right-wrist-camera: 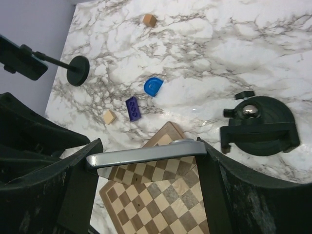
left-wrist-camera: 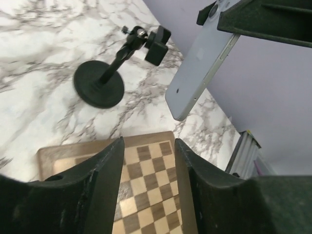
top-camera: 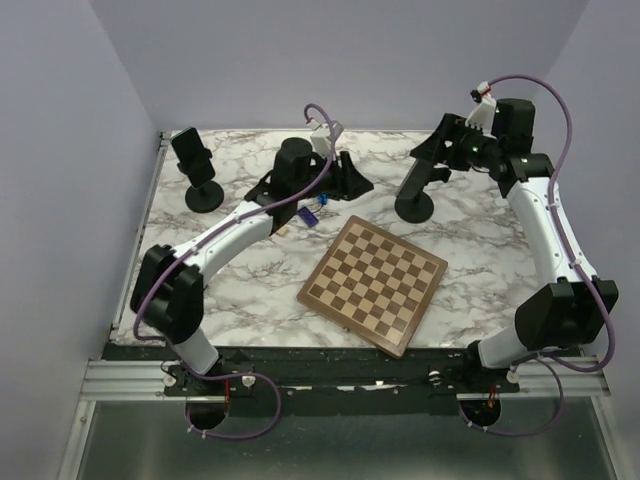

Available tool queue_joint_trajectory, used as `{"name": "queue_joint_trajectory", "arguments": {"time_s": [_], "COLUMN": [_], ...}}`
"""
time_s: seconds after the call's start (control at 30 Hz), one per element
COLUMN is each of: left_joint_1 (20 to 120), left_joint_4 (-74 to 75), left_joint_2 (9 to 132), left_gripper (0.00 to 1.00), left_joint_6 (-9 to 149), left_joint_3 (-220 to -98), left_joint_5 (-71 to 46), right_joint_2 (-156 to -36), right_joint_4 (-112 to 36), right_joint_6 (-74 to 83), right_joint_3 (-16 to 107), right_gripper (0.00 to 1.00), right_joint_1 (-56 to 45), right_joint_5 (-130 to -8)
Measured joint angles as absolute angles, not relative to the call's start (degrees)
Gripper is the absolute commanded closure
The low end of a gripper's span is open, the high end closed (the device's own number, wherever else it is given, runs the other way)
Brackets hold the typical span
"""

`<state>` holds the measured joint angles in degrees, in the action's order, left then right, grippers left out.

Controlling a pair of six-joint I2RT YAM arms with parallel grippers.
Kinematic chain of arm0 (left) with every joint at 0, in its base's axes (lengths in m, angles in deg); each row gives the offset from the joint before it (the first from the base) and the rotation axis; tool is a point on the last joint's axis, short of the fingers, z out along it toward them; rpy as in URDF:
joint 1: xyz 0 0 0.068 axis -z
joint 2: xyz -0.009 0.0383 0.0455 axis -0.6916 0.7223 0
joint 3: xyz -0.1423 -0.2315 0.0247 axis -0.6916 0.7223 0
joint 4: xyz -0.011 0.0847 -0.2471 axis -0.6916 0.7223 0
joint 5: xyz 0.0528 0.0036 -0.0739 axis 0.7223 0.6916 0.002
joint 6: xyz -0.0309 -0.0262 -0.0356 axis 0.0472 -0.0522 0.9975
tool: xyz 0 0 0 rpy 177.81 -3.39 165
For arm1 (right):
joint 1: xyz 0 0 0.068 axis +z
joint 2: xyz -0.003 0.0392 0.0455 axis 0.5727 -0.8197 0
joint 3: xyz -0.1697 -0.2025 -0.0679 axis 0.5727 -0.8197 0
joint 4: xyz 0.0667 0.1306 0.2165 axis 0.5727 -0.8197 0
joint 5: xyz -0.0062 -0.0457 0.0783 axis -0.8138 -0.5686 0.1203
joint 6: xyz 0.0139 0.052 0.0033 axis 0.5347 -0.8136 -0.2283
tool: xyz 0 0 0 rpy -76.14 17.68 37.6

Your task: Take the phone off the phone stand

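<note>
Chessboard (top-camera: 373, 283) lies nearest your arm bases, turned at an angle on the marbled surface (top-camera: 250, 290), a little right of centre.

Past its far left corner, your left pincer (left-wrist-camera: 148, 144) hangs released. Its two fingers (left-wrist-camera: 97, 190) stand well apart with nothing between them, and the board's squares show through the gap.

Near that same corner, the right wrist view shows a few small pieces on the surface: a tan block (right-wrist-camera: 109, 116), a purple brick (right-wrist-camera: 133, 108) just beside it, and a blue half-round piece (right-wrist-camera: 154, 87) a little further on. A brown block (right-wrist-camera: 149, 20) sits well apart from them, near the back.

Beyond the board's far right side stands the phone stand (left-wrist-camera: 100, 83), a round black base with a tilted stem and ball joint. Its clamp (left-wrist-camera: 157, 45) is empty.

Your right pincer (right-wrist-camera: 146, 157) is clenched on the phone (right-wrist-camera: 161, 152), gripping it across its width, so that camera sees its silver side edge-on between the fingers. From the left wrist, the phone (left-wrist-camera: 200, 63) hangs tilted in the air, up and to the side of the stand, apart from the clamp and touching nothing but the pincer.

Furthest off, in the back left corner, a second stand (top-camera: 203, 192) holds a dark rectangular head. You cannot tell from these views what it carries.
</note>
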<state>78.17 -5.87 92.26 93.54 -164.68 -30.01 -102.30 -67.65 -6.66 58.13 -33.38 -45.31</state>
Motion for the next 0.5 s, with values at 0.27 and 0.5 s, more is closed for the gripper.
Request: {"name": "queue_joint_trajectory", "arguments": {"time_s": [0.27, 0.5], "left_joint_1": [75.5, 71.0], "left_joint_4": [5.6, 13.5], "left_joint_2": [68.4, 46.6], "left_gripper": [0.19, 0.10], "left_joint_6": [87.2, 80.6], "left_joint_3": [-152.0, -151.3], "left_joint_5": [-19.8, -7.3], "right_joint_2": [-100.6, -102.5], "right_joint_4": [-67.0, -65.6], "right_joint_6": [-13.7, -22.3], "right_joint_3": [55.2, 52.3], "right_gripper": [0.99, 0.99], "right_joint_1": [-21.5, -9.4], "right_joint_5": [-53.1, -60.1]}}
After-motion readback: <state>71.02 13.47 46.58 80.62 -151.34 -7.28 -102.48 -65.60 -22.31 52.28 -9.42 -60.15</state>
